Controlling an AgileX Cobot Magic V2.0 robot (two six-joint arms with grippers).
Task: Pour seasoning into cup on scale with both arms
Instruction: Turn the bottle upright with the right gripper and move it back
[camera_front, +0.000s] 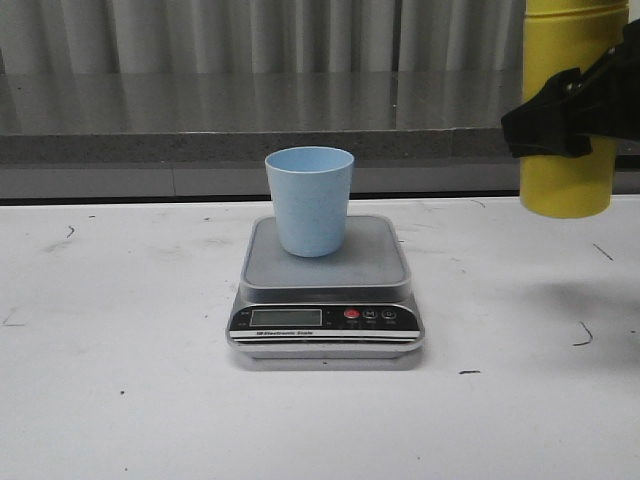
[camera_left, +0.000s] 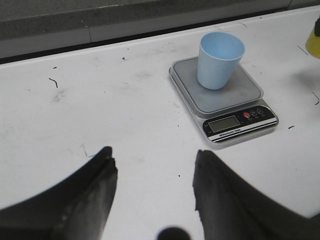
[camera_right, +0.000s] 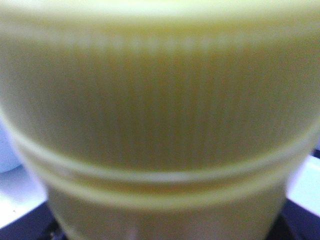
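From the front, a flat silver digital kitchen scale (camera_front: 326, 300) with a grey square platform, a black front panel, an LCD display and a red button sits near the middle of a white, scuffed table (camera_front: 120, 380). A small light blue plastic cup (camera_front: 309, 200) stands upright on the platform, toward its back. At the right edge a tall yellow plastic seasoning bottle (camera_front: 566, 100) hangs upright above the table, its base clear of the surface and its top cut off by the frame. The black right gripper (camera_front: 560, 120) wraps around its middle, holding it. The bottle is well apart from the cup, to the right of the scale. A grey ledge (camera_front: 250, 150) and pale ribbed wall run behind the table.

In the left wrist view, the left gripper (camera_left: 152, 195) hovers over bare table with its two black fingers (camera_left: 85, 200) spread wide and nothing between them. The scale (camera_left: 225, 100) and cup (camera_left: 219, 60) lie beyond, with open table between. A sliver of yellow bottle (camera_left: 315, 44) shows at the frame's edge.

In the right wrist view, the bottle's ribbed yellow wall (camera_right: 160, 110) fills nearly everything, blurred and very close. The fingers are mostly hidden here, with dark parts showing at both lower corners.
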